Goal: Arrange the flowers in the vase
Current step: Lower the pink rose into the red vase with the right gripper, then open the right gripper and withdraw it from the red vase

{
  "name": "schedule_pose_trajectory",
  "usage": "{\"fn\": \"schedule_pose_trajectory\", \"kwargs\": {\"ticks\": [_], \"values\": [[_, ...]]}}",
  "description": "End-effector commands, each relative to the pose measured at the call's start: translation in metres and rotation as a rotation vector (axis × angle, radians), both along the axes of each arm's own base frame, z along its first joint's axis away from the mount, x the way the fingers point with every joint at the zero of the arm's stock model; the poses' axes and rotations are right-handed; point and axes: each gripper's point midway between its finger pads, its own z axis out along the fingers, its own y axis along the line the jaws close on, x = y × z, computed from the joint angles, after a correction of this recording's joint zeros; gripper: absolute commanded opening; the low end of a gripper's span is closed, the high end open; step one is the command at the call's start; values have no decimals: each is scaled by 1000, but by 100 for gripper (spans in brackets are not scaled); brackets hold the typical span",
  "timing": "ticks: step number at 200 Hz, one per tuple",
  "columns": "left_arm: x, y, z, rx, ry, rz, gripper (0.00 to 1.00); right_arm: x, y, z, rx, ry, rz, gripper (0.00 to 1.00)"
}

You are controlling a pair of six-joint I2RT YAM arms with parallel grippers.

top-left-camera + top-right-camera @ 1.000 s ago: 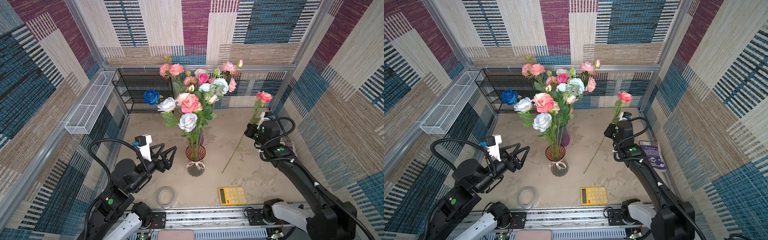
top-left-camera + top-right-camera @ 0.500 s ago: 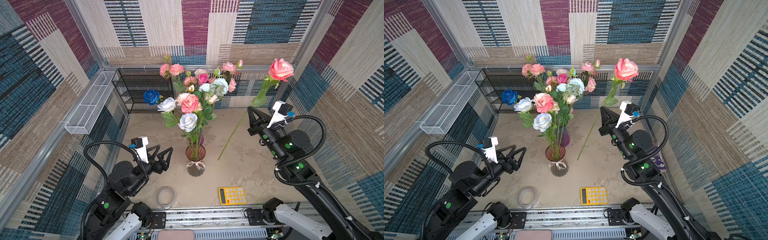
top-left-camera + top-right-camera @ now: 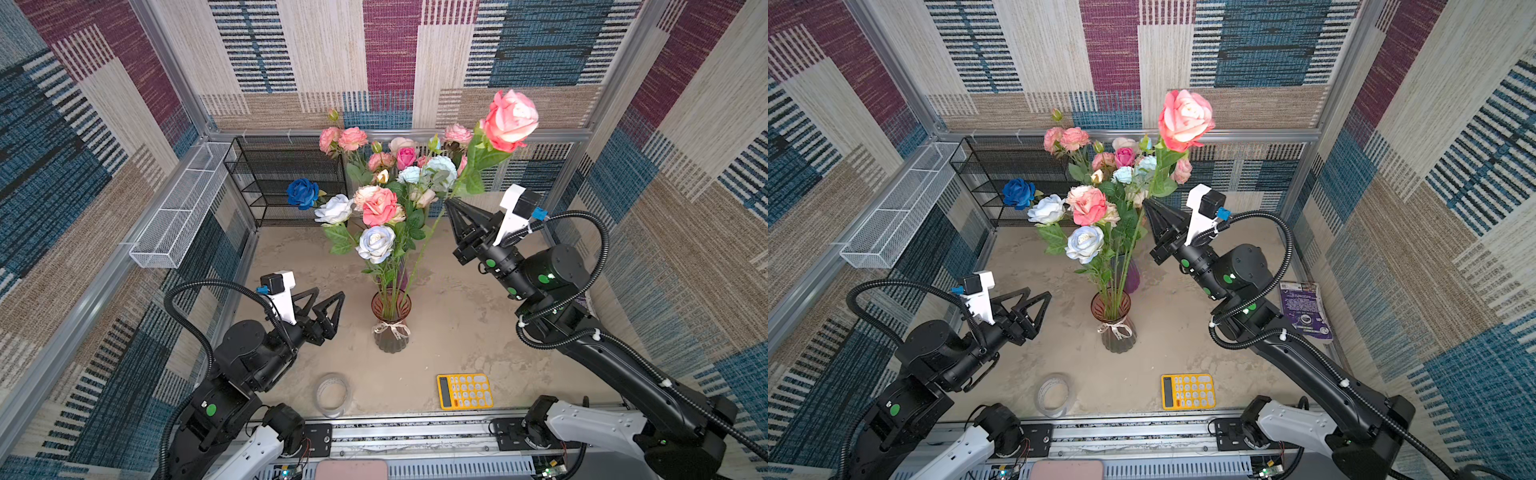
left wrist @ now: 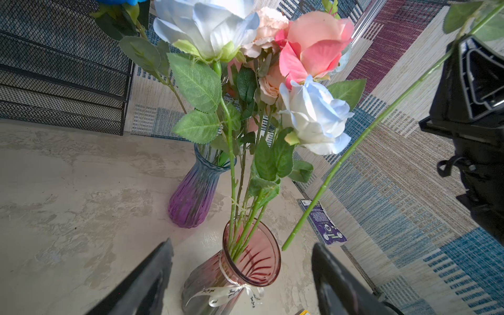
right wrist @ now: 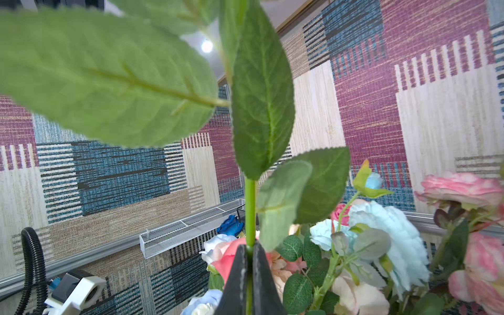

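- A clear roll of tape [image 3: 331,410] and a yellow pocket calculator [image 3: 464,391] lie nearest the rail on the grey table [image 3: 457,332]. Neither belongs to the task.
- The left gripper [image 3: 329,293] hovers high beside the vase, empty, with its black triangular fingers spread wide apart.
- The ribbed pink glass vase with a white ribbon bow [image 3: 390,328] stands upright mid-table and already holds several green stems.
- Just behind it is a purple-and-blue fluted glass vase [image 4: 195,191], which also holds stems.
- The bunch of pink, peach, white and pale blue artificial roses [image 3: 378,208] rises above both vases. I cannot tell which vase the deep blue one [image 3: 302,193] sits in.
- The right gripper [image 3: 446,202] is raised, its jaws pressed together on the stem of a long pink rose [image 3: 512,120].
- The left wrist view shows the stem's cut end [image 4: 283,247] just beside the pink vase's rim, not yet inside.
- No loose flower shows on the table, so this looks like the last one. What remains is to steer the stem into the mouth and release it.
- A black mesh shelf [image 3: 286,183] and a white wire basket [image 3: 178,216] stand farthest back.
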Motion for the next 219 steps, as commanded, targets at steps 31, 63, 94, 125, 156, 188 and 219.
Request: {"fn": "schedule_pose_trajectory", "kwargs": {"ticks": [31,63,94,125,156,188,219], "values": [[2,0,0,9,-3,6,81,11,11,-47,2,23,-22,0],[4,-2,-3,17,4,3,81,15,22,-97,-17,157,36,0],[5,-3,-7,18,10,3,81,9,34,-146,-64,296,122,3],[6,-3,-11,25,12,6,81,-4,48,-185,-132,413,222,5],[7,-5,-15,21,22,0,81,-14,56,-212,-207,496,279,14],[8,-4,-21,27,38,6,81,-22,51,-220,-243,537,289,29],[7,-2,-22,28,44,12,81,-33,38,-219,-242,547,280,56]]}}
